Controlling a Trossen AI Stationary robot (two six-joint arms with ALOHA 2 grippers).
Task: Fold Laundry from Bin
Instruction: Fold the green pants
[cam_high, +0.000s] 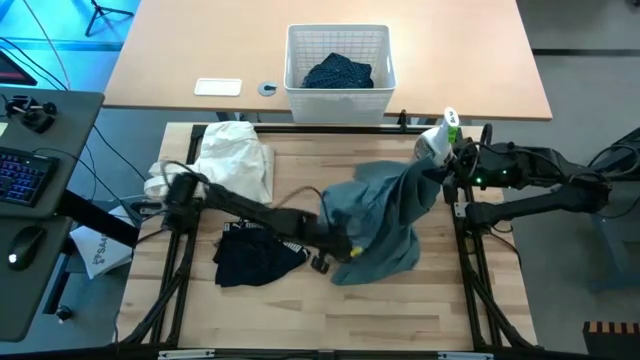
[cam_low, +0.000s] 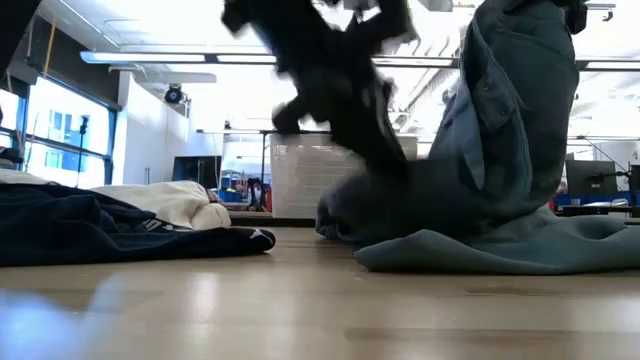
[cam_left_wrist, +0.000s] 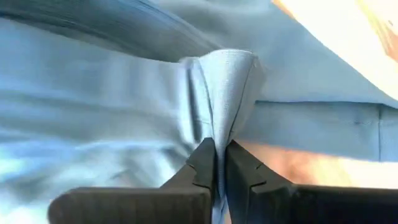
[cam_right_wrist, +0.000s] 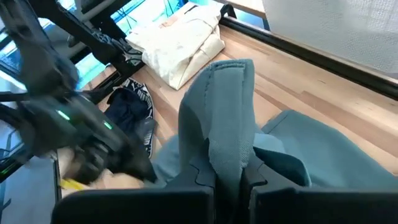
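Both grippers, left (cam_left_wrist: 221, 163) and right (cam_right_wrist: 229, 163), pinch the grey-green top (cam_high: 385, 215) over the wooden table (cam_high: 400, 310), bright, probably office, room behind.

I see the grey-green top (cam_high: 385, 215) as soft matt woven cloth with a stitched hem, and the cream garment (cam_high: 235, 160) looks like thicker matt cotton. The table (cam_high: 300, 320) is light wood planking with a smooth, slightly glossy finish; the bin (cam_high: 338, 95) is white plastic lattice. The left gripper (cam_left_wrist: 219, 163) fingers (cam_left_wrist: 202, 165) read as matt black plastic.
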